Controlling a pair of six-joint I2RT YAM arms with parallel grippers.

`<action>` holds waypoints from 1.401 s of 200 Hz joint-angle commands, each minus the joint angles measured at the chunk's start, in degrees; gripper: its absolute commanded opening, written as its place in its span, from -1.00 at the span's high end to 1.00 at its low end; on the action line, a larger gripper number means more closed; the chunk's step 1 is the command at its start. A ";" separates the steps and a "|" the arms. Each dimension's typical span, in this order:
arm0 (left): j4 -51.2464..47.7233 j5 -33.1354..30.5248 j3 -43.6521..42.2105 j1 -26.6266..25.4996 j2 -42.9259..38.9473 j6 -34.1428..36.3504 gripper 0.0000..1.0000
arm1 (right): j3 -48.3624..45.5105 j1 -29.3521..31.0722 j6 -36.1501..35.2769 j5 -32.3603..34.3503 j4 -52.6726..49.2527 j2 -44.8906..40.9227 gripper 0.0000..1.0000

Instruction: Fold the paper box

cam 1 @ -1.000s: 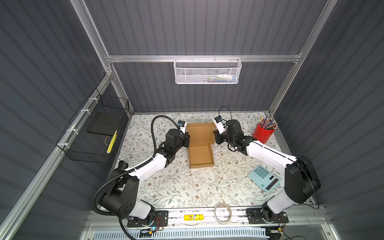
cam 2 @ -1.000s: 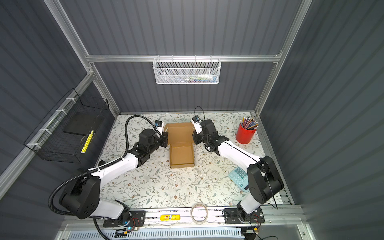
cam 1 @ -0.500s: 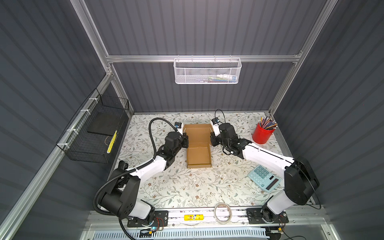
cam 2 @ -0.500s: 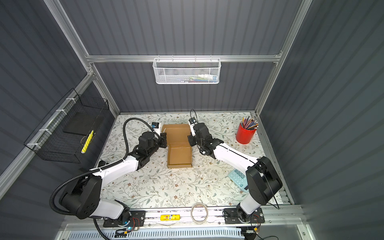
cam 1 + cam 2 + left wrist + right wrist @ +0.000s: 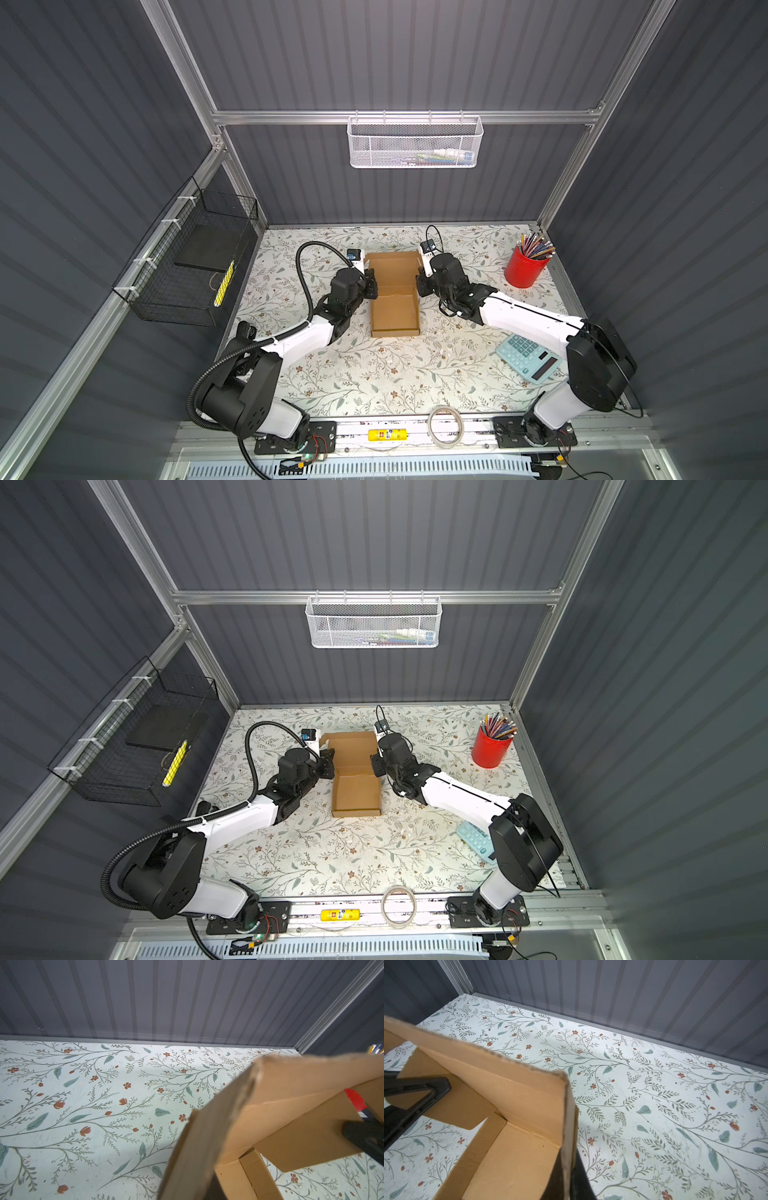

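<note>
Brown cardboard is seen on the table in both top views: the paper box, its lid held raised between the left gripper and the right gripper, likely for folding shut. In the left wrist view, that gripper's jaws cannot be judged. In the right wrist view, the lid's side flap is pinched between closed fingers. Counted: one box, two grippers.
</note>
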 commanded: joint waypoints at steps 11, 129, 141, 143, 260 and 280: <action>1.72 0.90 -1.07 -1.37 -1.29 -1.79 0.75 | -1.30 1.70 1.76 1.13 1.17 -1.13 0.83; 5.41 -1.93 -5.54 -3.01 -2.18 -5.20 0.90 | -6.29 5.67 5.23 6.32 4.64 -1.79 0.84; 5.62 -2.11 -5.74 -3.26 -2.17 -5.41 0.90 | -6.79 5.94 5.50 6.60 4.89 -1.88 0.84; 5.61 -2.17 -5.74 -3.30 -2.21 -5.46 0.90 | -6.83 6.01 5.64 6.74 4.89 -1.95 0.84; 5.52 -5.07 -8.04 -5.91 -4.01 -7.41 0.71 | -8.25 9.85 6.65 11.65 5.33 -1.97 0.83; 5.52 -5.29 -8.42 -6.46 -3.93 -7.76 0.60 | -8.69 10.26 6.89 12.01 5.81 -1.97 0.84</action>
